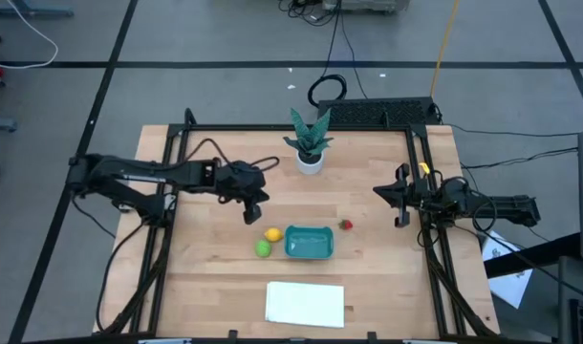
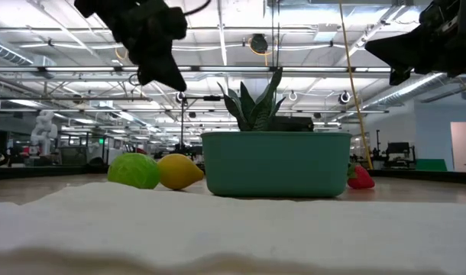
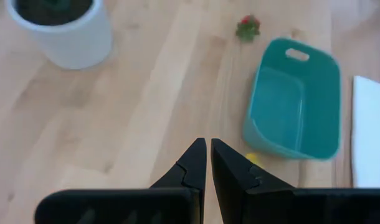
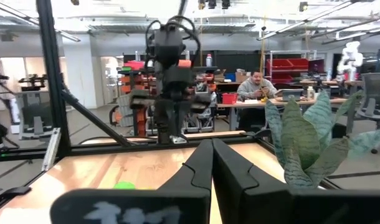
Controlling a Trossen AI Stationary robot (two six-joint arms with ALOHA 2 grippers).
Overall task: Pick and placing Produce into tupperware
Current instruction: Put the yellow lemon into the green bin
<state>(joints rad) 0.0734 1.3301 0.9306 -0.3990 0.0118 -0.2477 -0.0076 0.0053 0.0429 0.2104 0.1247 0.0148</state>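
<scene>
Nearest the table's front edge lies a white sheet (image 1: 305,304). Beyond it sits the tupperware (image 1: 309,243), empty, with the lime green produce (image 1: 263,248) and yellow produce (image 1: 272,235) touching at its 9 o'clock and the red produce (image 1: 347,225) at its 2 o'clock. The left gripper (image 1: 252,212) hovers past the yellow piece, jaws nearly shut, holding nothing. The right gripper (image 1: 399,209) waits at 3 o'clock, shut, empty. Risk: descending with jaws this narrow would knock the 2 clustered pieces apart instead of straddling 1.

No words, labels, brand names, numbers or signs can be read on anything in these views, near the desk or beyond.
</scene>
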